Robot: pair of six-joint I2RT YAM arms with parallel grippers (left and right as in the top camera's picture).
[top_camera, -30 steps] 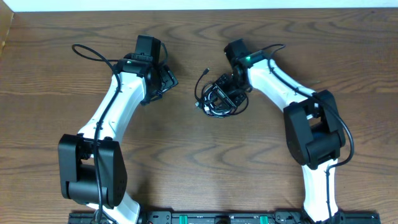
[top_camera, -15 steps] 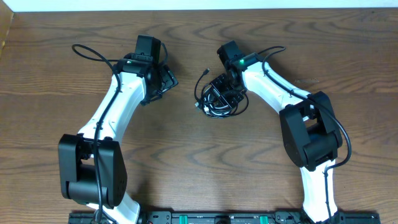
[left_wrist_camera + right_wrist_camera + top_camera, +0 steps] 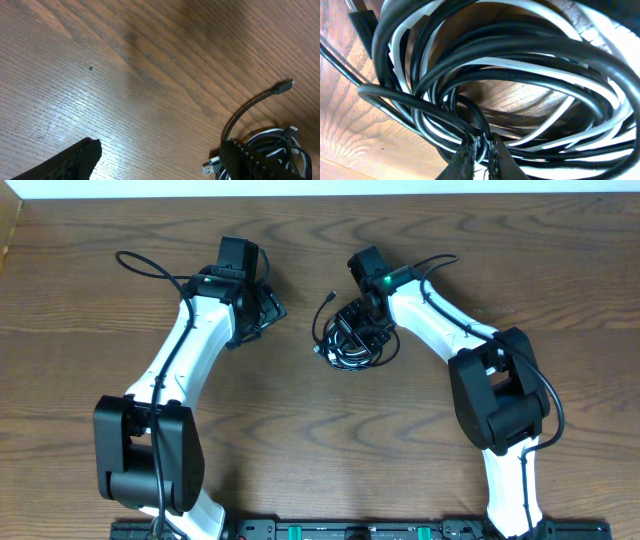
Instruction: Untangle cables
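Right wrist view: the right gripper [image 3: 480,152] is being shown at the lower edge of the frame, with its jaws being closed almost to touching.
Right grip: one black strand of the cables [image 3: 520,70] is being pinched between the fingertips [image 3: 465,162]; the strand is being fed into the jaws from directly above them.
Bundle, by the right jaws: black and white cords are being seen coiled over one another, just above the jaws and out to both sides, with the white ones being threaded among the black.
Plug, by the right jaws: a black plug end [image 3: 362,25] is being seen far up and to the left of the jaws, at the bundle's edge.
Left wrist view: the left gripper [image 3: 160,162] is being held wide apart and nothing is being gripped; bare table [image 3: 125,75] is being shown between the jaws.
Bundle, by the left jaws: the coil is being partly hidden behind the finger at the frame's right [image 3: 250,160]; whether that finger is being touched cannot be told.
Loose ends, by the left jaws: one black cord is being seen arching ahead of that finger and ending in a small plug [image 3: 285,87]; a silver-tipped plug [image 3: 212,167] is being seen just inside the same finger.
Overhead view: all the cords are being kept in one tangled heap under the right jaws, near the left jaws but apart from them.
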